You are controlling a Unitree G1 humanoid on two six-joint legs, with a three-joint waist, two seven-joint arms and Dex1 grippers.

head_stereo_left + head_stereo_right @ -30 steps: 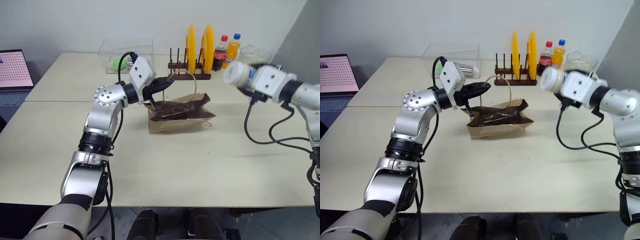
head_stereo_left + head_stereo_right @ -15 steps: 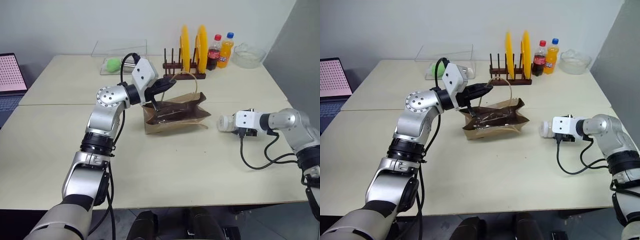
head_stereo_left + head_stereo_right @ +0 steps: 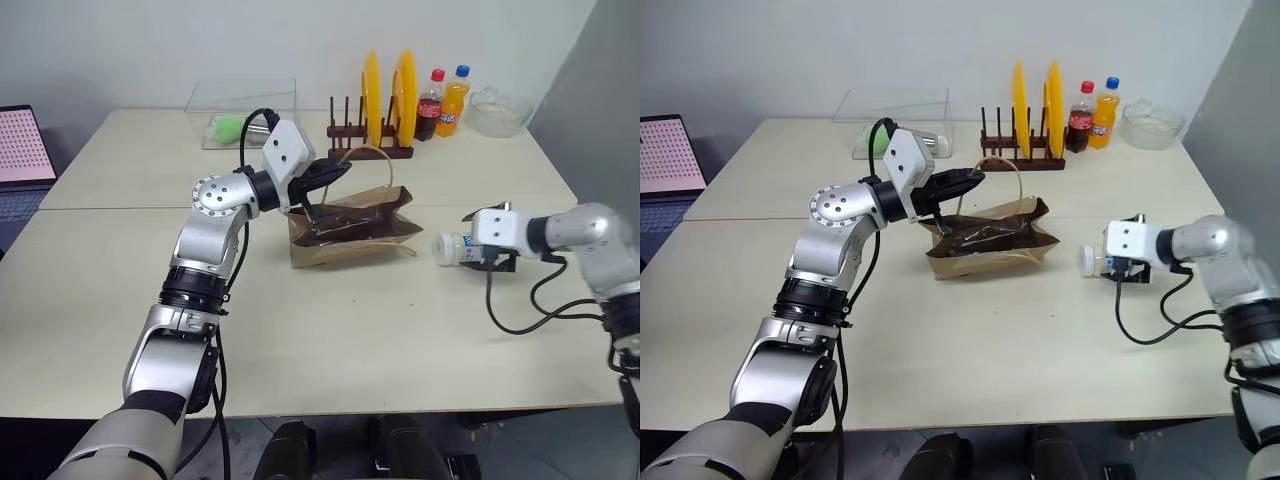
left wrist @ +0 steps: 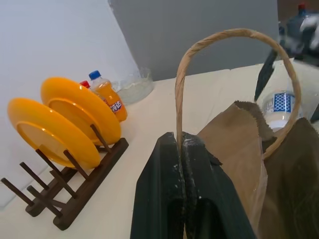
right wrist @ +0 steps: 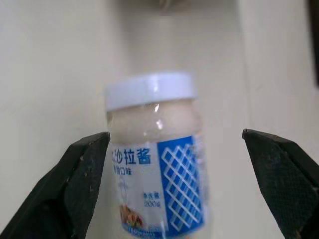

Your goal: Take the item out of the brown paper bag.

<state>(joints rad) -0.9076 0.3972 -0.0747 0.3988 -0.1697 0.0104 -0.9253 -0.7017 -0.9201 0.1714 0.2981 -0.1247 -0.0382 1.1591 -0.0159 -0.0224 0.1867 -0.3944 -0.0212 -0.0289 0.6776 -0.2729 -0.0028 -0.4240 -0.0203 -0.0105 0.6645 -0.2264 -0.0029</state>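
The brown paper bag (image 3: 350,235) stands creased at the table's middle. My left gripper (image 3: 335,170) is shut on one of its looped handles (image 4: 234,34), holding it upright above the bag's mouth. The item (image 3: 452,248), a small white bottle with a blue-and-white label (image 5: 157,164), lies on its side on the table to the right of the bag, cap toward the bag. My right gripper (image 3: 470,250) is open around it; one finger (image 5: 84,174) is next to the bottle's side, the other finger (image 5: 279,174) stands well off it.
Behind the bag stands a wooden rack with two yellow plates (image 3: 385,90), then a cola bottle (image 3: 432,100), an orange soda bottle (image 3: 455,98) and a glass bowl (image 3: 497,110). A clear box (image 3: 235,110) sits back left, a laptop (image 3: 20,150) far left.
My right gripper came down from mid-air with the bottle to the table right of the bag and spread its fingers off it. The left gripper kept its hold on the handle.
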